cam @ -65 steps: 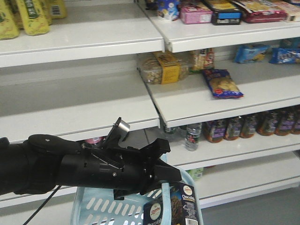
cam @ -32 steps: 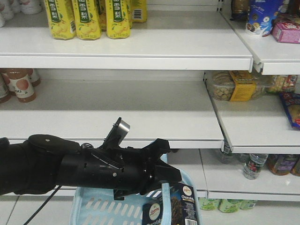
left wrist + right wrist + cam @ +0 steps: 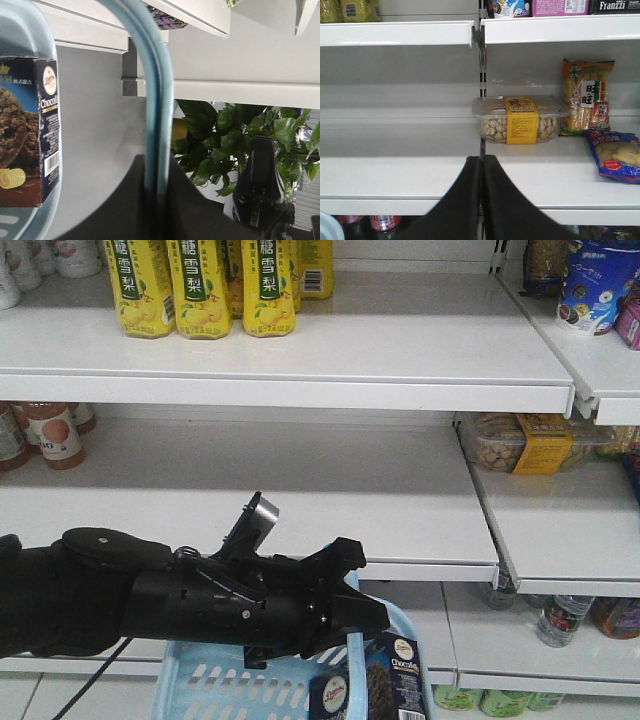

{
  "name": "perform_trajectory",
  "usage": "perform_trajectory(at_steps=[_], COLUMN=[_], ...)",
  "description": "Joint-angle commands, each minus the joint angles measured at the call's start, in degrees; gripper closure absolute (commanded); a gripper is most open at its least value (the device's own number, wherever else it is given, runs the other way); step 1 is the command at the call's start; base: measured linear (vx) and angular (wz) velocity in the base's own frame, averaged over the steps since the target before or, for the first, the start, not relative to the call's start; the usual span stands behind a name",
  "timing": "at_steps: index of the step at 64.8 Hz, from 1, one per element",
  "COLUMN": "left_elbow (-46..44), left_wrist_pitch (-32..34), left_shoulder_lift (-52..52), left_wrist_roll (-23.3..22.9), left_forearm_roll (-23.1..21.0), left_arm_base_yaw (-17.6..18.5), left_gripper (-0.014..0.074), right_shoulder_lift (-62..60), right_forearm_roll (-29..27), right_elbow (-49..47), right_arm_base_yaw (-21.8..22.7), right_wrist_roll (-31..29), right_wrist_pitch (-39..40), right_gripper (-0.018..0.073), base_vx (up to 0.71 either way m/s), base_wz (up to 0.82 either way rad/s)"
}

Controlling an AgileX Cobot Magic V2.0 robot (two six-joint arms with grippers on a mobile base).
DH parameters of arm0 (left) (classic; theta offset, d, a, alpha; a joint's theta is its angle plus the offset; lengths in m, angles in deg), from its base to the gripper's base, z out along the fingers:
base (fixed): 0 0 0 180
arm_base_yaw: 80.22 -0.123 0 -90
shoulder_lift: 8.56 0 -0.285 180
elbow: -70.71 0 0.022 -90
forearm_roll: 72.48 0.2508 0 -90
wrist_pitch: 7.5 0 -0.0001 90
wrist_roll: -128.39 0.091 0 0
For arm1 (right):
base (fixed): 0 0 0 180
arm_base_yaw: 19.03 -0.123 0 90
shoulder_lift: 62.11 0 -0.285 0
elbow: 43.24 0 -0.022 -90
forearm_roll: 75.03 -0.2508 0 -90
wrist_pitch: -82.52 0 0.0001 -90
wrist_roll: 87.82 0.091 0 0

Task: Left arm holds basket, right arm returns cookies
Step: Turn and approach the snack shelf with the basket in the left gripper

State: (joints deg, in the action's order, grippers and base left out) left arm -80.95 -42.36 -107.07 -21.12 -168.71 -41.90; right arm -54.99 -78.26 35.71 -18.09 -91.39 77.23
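In the front view my left arm (image 3: 180, 605) reaches in from the left. Its gripper (image 3: 350, 625) is shut on the handle of the light blue basket (image 3: 220, 685), which hangs at the bottom edge. The dark cookies carton (image 3: 375, 685) stands inside the basket at its right end. The left wrist view shows the jaws (image 3: 157, 185) clamped on the blue handle (image 3: 157, 100), with the cookies (image 3: 30, 135) at the left. My right gripper (image 3: 481, 160) is shut and empty, facing a white shelf; the right arm is out of the front view.
White store shelves fill the view. Yellow drink cartons (image 3: 200, 285) stand on the top shelf, bottles (image 3: 55, 435) at the left. A clear snack tub with a yellow label (image 3: 520, 120), a tall snack pack (image 3: 585, 95) and a blue bag (image 3: 617, 155) lie ahead of the right gripper.
The shelves have slid to the right in the front view, so the view now faces further left. The left arm, basket and cookies keep the same place in the frame.
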Motion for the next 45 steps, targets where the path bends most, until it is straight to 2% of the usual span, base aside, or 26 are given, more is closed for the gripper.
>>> perform_trajectory(at_steps=[1, 45], left_elbow=[-1.65, -1.65], left_wrist_pitch=[-2.74, -2.74], left_shoulder_lift=[2.44, 2.44], left_wrist_roll=[-0.09, -0.09], left_forearm_roll=[-3.17, -3.17], left_arm_base_yaw=[0.1, 0.1], left_gripper=[0.0603, 0.0603], right_shoulder_lift=[-0.57, -0.57], right_forearm_roll=[0.18, 0.18], right_elbow=[-0.08, -0.08], right_arm_base_yaw=[-0.02, -0.02], right_wrist_roll=[0.15, 0.15], right_wrist_pitch=[4.42, 4.42], right_gripper=[0.0568, 0.0568], base_vx=[0.1, 0.11], base_wz=[0.0, -0.05])
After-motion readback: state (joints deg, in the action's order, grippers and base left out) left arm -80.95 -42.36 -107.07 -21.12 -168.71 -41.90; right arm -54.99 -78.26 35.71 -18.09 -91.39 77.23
